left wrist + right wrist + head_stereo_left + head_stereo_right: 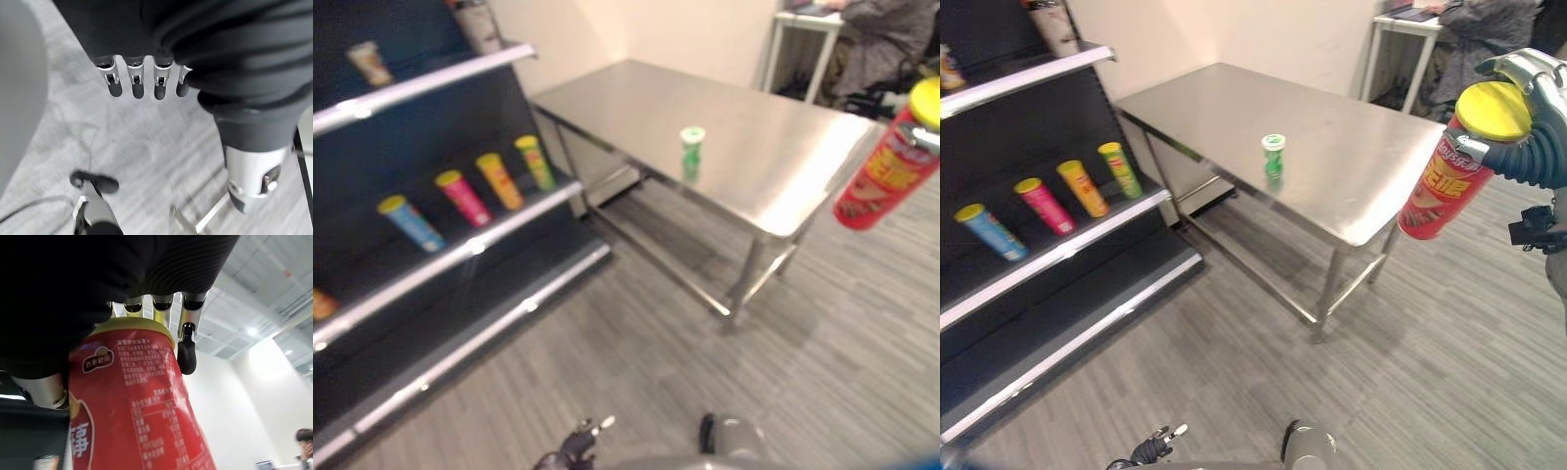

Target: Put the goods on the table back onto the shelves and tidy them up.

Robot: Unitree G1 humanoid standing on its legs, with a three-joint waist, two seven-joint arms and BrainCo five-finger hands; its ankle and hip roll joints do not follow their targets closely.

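Grey wood-look flooring [1234, 333] lay between a dark shelving unit [1058, 257] and a steel counter [1332, 157]. The right robot hand [1533, 117] was curled round the upper end of a tall red cylindrical snack can with a yellow lid [1454, 166], held tilted in the air past the counter's edge. Likely light, rigid but dentable and smooth-walled; a mid-body grasp seems safer. The left robot hand [142, 81] hung relaxed, holding nothing. A small green can [1273, 155] stood on the counter; four coloured cans [1048, 201] stood on a shelf.
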